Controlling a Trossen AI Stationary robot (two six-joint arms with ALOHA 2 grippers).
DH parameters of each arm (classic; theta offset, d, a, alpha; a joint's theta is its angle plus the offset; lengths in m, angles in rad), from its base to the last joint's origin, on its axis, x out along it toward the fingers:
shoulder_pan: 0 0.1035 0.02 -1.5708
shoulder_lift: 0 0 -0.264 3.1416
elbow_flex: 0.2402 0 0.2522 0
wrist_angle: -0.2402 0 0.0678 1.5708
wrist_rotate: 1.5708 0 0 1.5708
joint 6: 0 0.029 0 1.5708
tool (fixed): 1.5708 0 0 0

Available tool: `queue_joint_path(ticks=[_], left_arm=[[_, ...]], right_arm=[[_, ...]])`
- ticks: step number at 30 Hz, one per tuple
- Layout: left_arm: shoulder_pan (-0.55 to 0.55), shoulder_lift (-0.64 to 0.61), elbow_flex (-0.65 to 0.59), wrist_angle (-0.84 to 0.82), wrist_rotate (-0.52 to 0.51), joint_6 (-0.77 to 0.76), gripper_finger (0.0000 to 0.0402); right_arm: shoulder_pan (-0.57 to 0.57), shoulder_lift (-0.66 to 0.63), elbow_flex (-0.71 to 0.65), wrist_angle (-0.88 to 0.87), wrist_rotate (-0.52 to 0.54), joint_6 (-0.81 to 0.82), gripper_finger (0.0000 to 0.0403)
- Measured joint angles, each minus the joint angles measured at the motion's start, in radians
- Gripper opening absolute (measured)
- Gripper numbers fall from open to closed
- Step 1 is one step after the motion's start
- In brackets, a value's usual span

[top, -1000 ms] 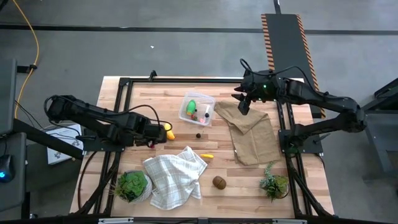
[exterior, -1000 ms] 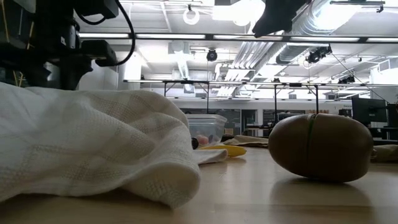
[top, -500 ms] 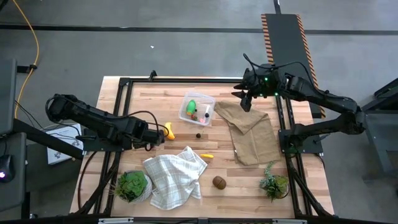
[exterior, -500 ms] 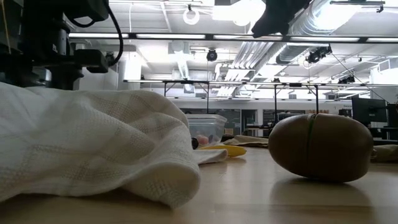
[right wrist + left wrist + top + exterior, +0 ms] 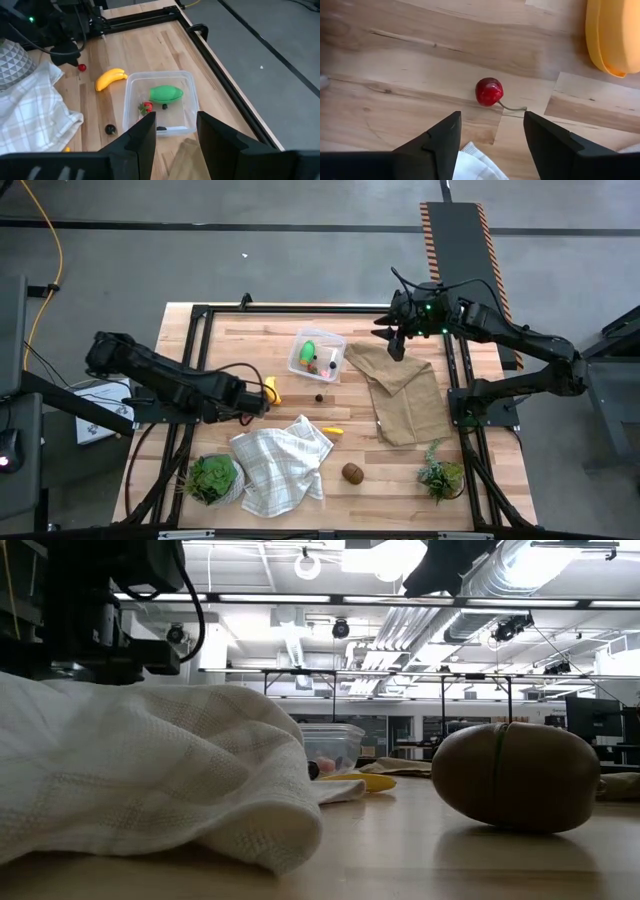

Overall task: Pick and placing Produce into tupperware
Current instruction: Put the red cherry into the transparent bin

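The clear tupperware [image 5: 316, 355] stands on the table's far middle and holds a green piece [image 5: 166, 93], a red berry [image 5: 146, 106] and small dark bits. A yellow banana [image 5: 270, 389], a dark berry [image 5: 319, 395], a small yellow piece [image 5: 333, 430] and a brown kiwi [image 5: 352, 472] lie on the wood. My left gripper [image 5: 492, 135] is open and hovers just above a red cherry [image 5: 489, 91], beside the banana [image 5: 612, 35]. My right gripper [image 5: 175, 132] is open, raised over the brown cloth's far corner, right of the tupperware [image 5: 160, 107].
A white checked cloth [image 5: 282, 465] lies crumpled near the front middle, its edge close under my left gripper. A brown burlap cloth [image 5: 405, 390] is spread at the right. Potted plants [image 5: 212, 477] [image 5: 440, 475] stand at both near corners. Black frame rails border the table.
My left gripper has sunk a little beside the banana. My right gripper has stayed in place. The produce and the tupperware have stayed in place.
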Motion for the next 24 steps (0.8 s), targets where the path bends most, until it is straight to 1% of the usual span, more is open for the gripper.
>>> queue_joint_path(ticks=[14, 24], left_arm=[[0.000, 0.083, 0.000, 0.029, -0.002, -0.024, 0.0201], [0.000, 0.113, -0.003, 0.038, -0.001, -0.019, 0.0198]], right_arm=[[-0.017, 0.000, 0.000, 0.001, -0.023, -0.015, 0.0133], [-0.031, -0.001, 0.000, 0.003, -0.048, -0.017, 0.0133]])
